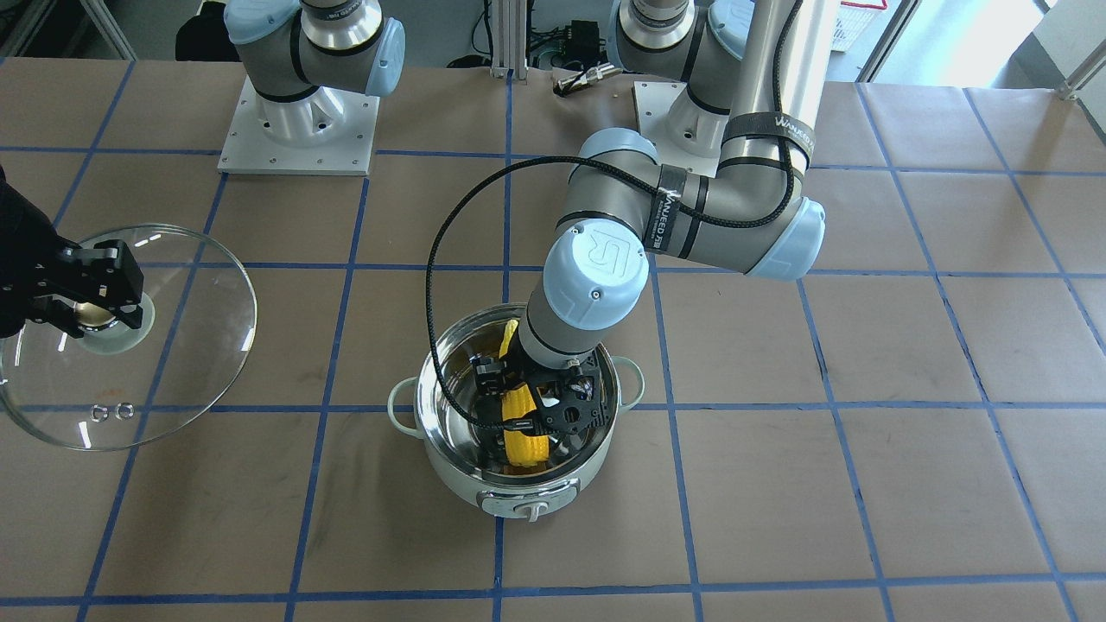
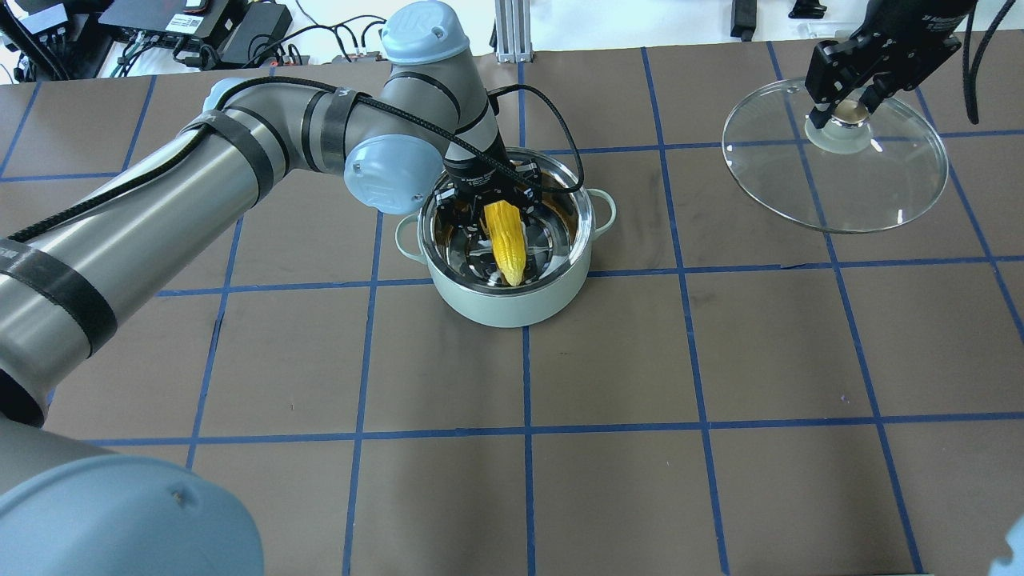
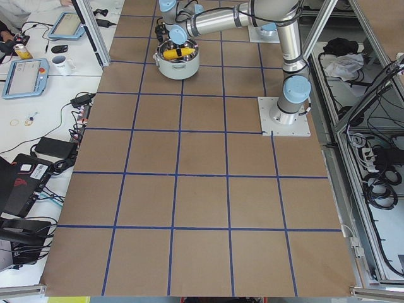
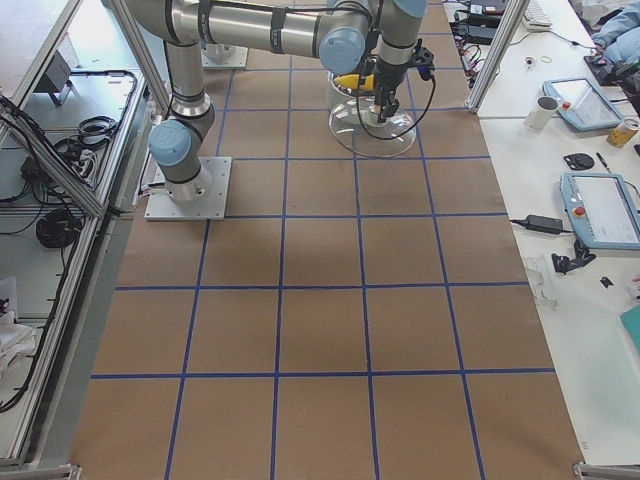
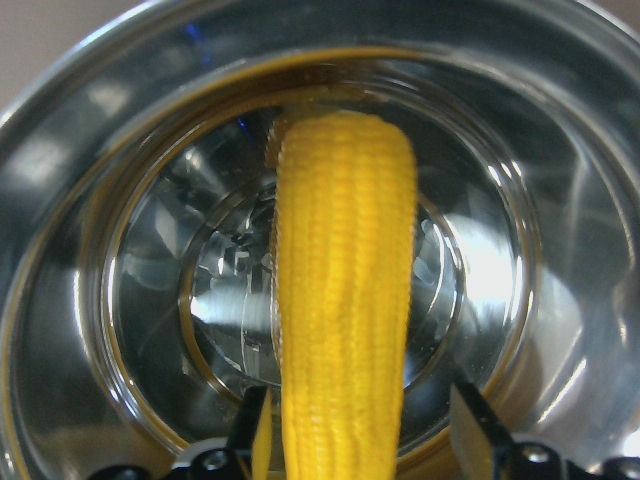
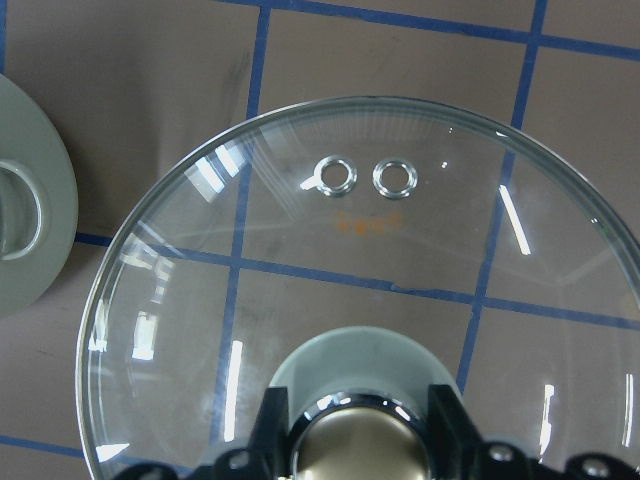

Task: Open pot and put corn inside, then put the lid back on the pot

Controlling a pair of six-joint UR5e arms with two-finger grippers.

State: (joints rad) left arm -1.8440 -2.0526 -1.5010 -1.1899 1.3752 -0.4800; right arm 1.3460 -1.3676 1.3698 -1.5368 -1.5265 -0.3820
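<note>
The mint-green pot [image 2: 512,308] stands open at the table's middle, its knob toward the operators' side [image 1: 529,510]. The yellow corn [image 2: 506,240] lies tilted inside it, one end up near the rim and the other end down on the steel bottom. My left gripper [image 2: 500,204] reaches into the pot. In the left wrist view its fingers [image 5: 470,425] straddle the corn [image 5: 340,300] with a gap on one side, so it is open. My right gripper [image 2: 848,112] is shut on the knob of the glass lid [image 2: 848,184] and holds it off to the pot's right side.
Brown paper with a blue tape grid covers the table [image 2: 688,480]. The two arm bases [image 1: 298,130] stand at the robot's edge. My left arm's elbow [image 1: 743,225] and a black cable loop [image 1: 441,285] hang over the area behind the pot.
</note>
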